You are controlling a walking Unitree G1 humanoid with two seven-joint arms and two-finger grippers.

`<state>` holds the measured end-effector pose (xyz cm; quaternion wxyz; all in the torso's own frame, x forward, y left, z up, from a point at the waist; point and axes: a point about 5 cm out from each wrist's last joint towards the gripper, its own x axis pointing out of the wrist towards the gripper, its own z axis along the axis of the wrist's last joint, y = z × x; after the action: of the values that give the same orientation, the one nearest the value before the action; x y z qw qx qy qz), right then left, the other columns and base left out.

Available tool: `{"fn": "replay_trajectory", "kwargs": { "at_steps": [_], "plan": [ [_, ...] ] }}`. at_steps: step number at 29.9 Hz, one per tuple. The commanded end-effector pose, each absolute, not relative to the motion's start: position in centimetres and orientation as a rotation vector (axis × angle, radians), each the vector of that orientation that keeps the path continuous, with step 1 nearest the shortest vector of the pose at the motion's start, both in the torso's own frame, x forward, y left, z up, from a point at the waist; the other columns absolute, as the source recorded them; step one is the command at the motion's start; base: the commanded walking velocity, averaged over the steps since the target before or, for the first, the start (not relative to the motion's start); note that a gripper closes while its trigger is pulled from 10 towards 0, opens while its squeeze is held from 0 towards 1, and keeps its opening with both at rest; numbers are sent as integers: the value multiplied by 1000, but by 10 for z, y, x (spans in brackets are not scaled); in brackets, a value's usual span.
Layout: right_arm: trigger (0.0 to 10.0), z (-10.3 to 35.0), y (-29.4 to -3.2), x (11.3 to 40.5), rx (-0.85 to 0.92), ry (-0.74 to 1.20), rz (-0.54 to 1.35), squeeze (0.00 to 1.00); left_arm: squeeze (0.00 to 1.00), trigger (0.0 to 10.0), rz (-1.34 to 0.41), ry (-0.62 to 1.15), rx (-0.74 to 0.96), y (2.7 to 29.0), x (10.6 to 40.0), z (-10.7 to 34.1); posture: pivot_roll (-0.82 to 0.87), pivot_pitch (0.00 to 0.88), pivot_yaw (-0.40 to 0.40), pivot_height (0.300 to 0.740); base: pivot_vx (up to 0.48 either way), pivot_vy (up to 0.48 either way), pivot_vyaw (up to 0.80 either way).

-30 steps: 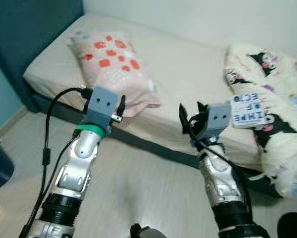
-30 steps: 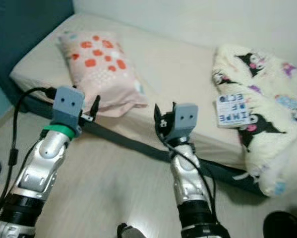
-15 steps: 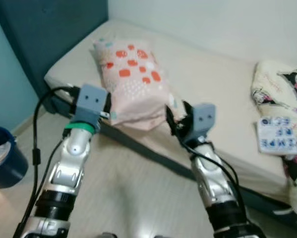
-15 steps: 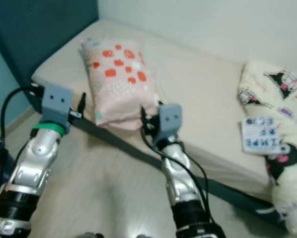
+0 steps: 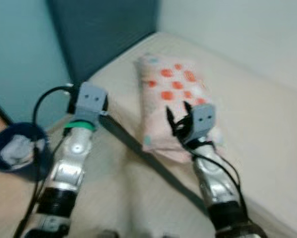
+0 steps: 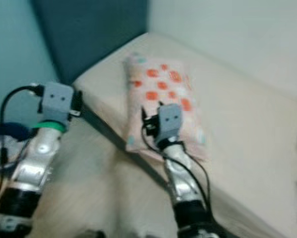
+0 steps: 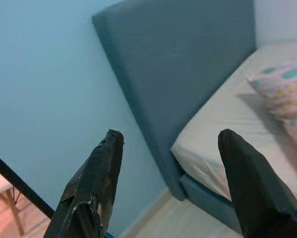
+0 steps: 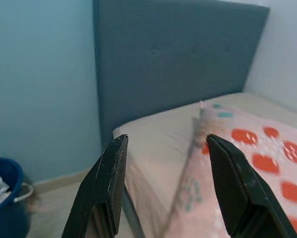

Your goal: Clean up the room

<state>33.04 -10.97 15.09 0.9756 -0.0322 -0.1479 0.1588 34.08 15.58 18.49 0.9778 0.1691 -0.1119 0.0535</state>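
Observation:
A pink pillow with red and teal spots lies on the cream bed, near the dark blue headboard. My right gripper is held up in front of the pillow's near edge, open and empty; only the pillow's left edge shows between its fingers in the right wrist view. My left gripper is raised by the bed's head-end corner, open with nothing between its fingers, facing the headboard. Both eye views are blurred.
A dark blue bin with crumpled paper inside stands on the pale wood floor at the left, by the teal wall. The bed's dark frame edge runs diagonally in front of me. A white wall backs the bed.
The whole view has swung left: the patterned blanket and the card have slid out on the right, the headboard and blue bin have come in. Both grippers keep their raised, open pose.

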Motion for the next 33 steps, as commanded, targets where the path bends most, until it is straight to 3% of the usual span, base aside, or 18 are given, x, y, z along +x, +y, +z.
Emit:
{"fn": "replay_trajectory", "kwargs": {
  "at_steps": [1, 8, 17, 33],
  "plan": [
    [10000, 146, -119, 329, -60, -283, 295, 0, 0, 10000, 89, -205, 352, 149, 340, 179, -28, 71, 10, 730, 472, 0, 644],
    [10000, 146, -116, 328, -41, -282, 317, 0, 0, 10000, 97, -205, 356, 149, 341, 179, -28, 71, 10, 730, 472, 0, 0],
    [10000, 146, -114, 327, -42, -287, 331, 0, 0, 10000, 101, -207, 359, 149, 342, 180, -27, 71, 12, 730, 472, 0, 667],
    [10000, 147, -117, 328, -17, -290, 317, 0, 0, 10000, 98, -208, 362, 148, 343, 180, -29, 72, 16, 730, 471, 0, 0]
  ]
}}
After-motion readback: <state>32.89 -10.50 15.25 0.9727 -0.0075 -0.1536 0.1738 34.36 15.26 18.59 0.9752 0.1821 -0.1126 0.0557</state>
